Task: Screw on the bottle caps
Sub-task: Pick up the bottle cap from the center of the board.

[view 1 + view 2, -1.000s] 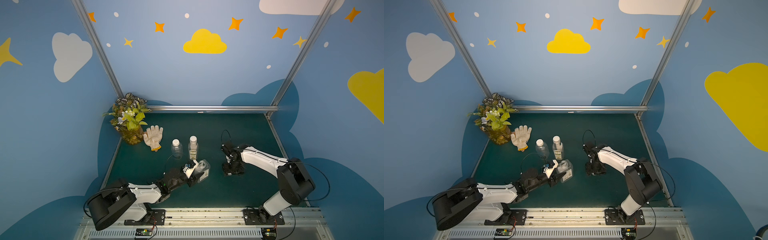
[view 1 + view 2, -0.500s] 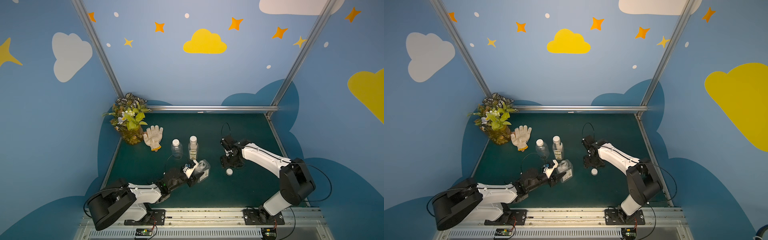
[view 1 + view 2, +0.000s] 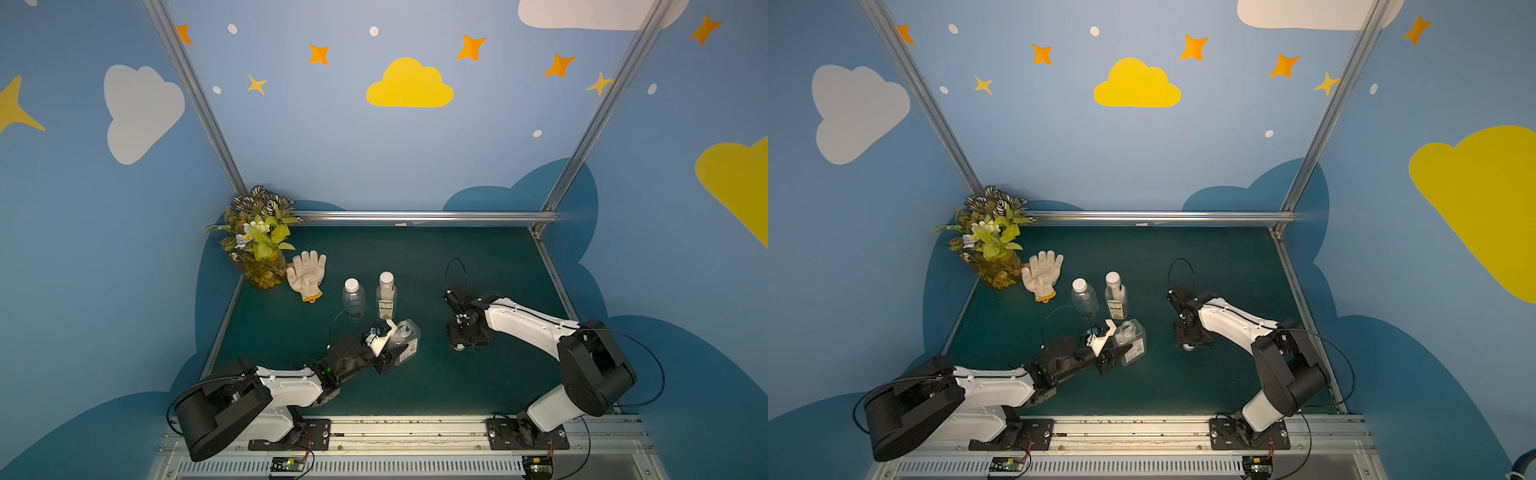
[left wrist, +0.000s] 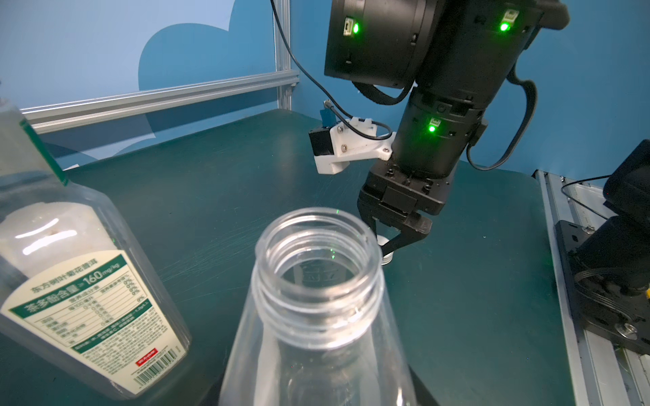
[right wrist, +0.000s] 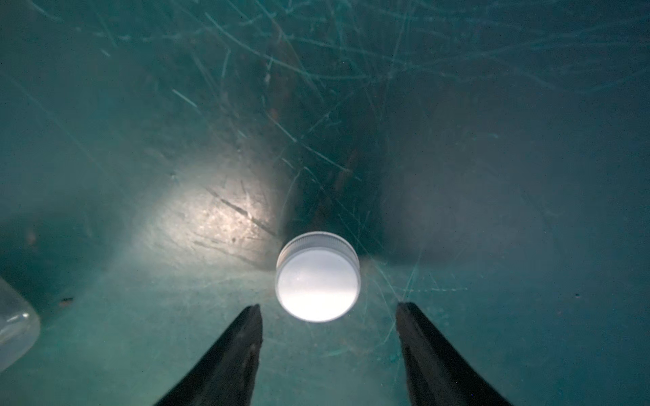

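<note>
The wide flat-sided bottle [image 3: 406, 338] stands tilted near the front of the mat, its threaded neck [image 4: 318, 274] bare. My left gripper [image 3: 392, 357] is shut on its body. A loose white cap [image 5: 318, 277] lies flat on the mat to its right. My right gripper [image 5: 329, 309] hangs open straight over that cap [image 3: 1188, 348], fingertips [image 5: 249, 327] just short of it and apart from it. Behind the held bottle stand the round plain bottle [image 3: 353, 296] and the slim labelled bottle [image 3: 386, 293], each with a white cap on.
A potted plant [image 3: 259, 245] and a white work glove [image 3: 307, 272] sit at the back left corner. The metal rail [image 3: 415, 432] carrying both arm bases runs along the front edge. The slim labelled bottle [image 4: 88, 298] stands close beside the held one.
Half a second ago my right gripper was drawn back with the cap showing on the mat; now it is down over the cap, jaws slightly narrower. The left arm and its bottle have not moved.
</note>
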Tool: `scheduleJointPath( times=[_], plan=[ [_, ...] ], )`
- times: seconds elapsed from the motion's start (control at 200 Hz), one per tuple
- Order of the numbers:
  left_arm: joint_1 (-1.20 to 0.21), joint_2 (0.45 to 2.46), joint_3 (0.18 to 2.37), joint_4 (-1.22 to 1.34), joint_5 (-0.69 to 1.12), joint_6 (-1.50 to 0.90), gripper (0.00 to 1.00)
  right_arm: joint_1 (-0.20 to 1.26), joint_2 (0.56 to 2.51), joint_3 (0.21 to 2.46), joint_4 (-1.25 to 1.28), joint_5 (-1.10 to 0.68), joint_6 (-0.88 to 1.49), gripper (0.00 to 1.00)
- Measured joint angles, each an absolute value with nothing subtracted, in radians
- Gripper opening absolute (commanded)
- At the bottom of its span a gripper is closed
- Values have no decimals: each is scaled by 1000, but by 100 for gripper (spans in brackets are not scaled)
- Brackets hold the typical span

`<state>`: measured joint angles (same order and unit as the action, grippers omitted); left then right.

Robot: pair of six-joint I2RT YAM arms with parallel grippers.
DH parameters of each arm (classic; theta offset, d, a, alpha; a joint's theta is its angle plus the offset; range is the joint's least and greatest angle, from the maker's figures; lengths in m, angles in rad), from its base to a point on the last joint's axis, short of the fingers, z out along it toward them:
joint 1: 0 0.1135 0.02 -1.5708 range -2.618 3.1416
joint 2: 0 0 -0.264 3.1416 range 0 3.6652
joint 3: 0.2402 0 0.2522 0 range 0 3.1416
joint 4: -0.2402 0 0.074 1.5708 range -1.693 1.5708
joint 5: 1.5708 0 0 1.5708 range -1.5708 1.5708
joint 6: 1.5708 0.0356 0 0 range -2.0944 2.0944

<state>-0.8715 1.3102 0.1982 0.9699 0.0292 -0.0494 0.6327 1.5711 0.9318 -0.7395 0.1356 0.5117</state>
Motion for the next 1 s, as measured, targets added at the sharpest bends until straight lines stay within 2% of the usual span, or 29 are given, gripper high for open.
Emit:
scheduleJointPath(
  times=[0.3, 0.831, 0.996],
  plan=[
    [-871, 1309, 198, 968, 29, -49, 38, 666, 1594, 929, -704, 148, 521, 56],
    [-871, 1297, 198, 954, 29, -49, 39, 678, 1645, 929, -702, 177, 543, 53],
    [-871, 1294, 198, 950, 29, -49, 39, 678, 1647, 929, -698, 171, 543, 48]
  ],
)
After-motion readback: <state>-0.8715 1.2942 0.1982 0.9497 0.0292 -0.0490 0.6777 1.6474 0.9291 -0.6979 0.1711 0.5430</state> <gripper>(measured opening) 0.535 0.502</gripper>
